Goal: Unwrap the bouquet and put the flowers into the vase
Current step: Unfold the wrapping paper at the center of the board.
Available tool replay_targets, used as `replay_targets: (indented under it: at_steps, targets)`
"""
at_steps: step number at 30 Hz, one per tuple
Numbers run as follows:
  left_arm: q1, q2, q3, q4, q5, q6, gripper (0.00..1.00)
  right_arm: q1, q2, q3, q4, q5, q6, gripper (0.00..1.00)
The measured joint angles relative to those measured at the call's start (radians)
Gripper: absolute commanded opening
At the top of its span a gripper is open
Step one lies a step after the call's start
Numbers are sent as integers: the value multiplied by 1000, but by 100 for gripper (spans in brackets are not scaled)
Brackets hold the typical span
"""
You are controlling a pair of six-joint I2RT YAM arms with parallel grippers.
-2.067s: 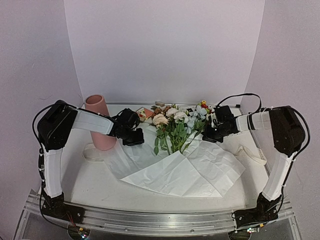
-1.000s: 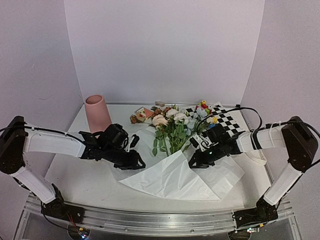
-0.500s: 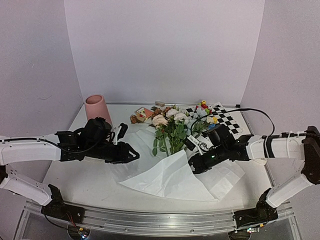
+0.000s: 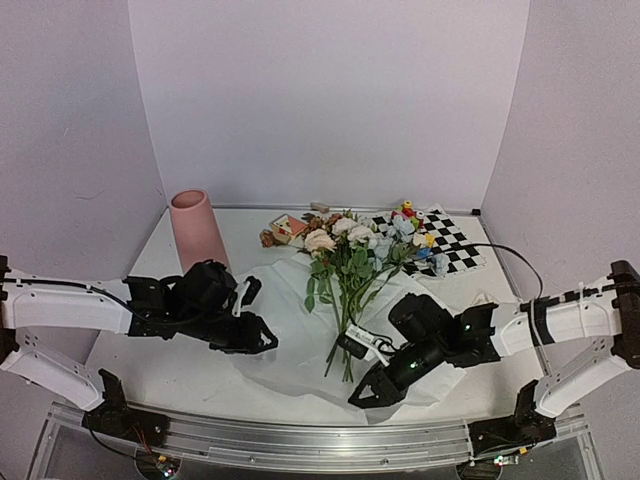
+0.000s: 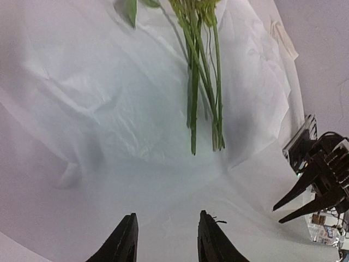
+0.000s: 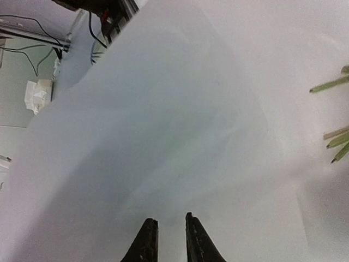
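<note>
The flowers (image 4: 345,240) lie unwrapped on the spread white paper (image 4: 290,320), heads toward the back and green stems (image 4: 345,335) pointing to the front. Those stems (image 5: 193,82) also cross the paper (image 5: 98,109) in the left wrist view. The pink vase (image 4: 197,232) stands upright at the back left. My left gripper (image 4: 262,338) hovers low over the paper's left part, left of the stems, open and empty (image 5: 166,215). My right gripper (image 4: 362,395) is low over the paper's front edge, just past the stem ends, jaws slightly apart with nothing visible between them (image 6: 169,219).
A black-and-white checkered mat (image 4: 455,245) with small toy blocks (image 4: 408,212) lies at the back right. A small card-like item (image 4: 288,227) sits behind the flower heads. The metal rail (image 4: 300,440) runs along the near edge. Walls close in on three sides.
The paper flap that covered the stems has been drawn toward the front and flattened, baring the stems. My right gripper moved toward the near edge and opened a little; the left gripper barely shifted.
</note>
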Motion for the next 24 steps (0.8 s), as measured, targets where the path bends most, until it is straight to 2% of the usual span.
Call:
replay_targets:
  at_steps: [5,12,19,24]
  targets:
    - [-103,20,-20,-16,-10,-40,39,72,71,-55,22,119,62,19]
    - [-206,91,-21,-18,-40,-93,39,77,103,-69,32,261,120,20]
    - [-219,102,-23,-18,-92,-128,40,77,95,-10,-14,425,128,23]
    - [-219,163,-24,-20,-119,-135,39,77,62,71,-84,649,182,25]
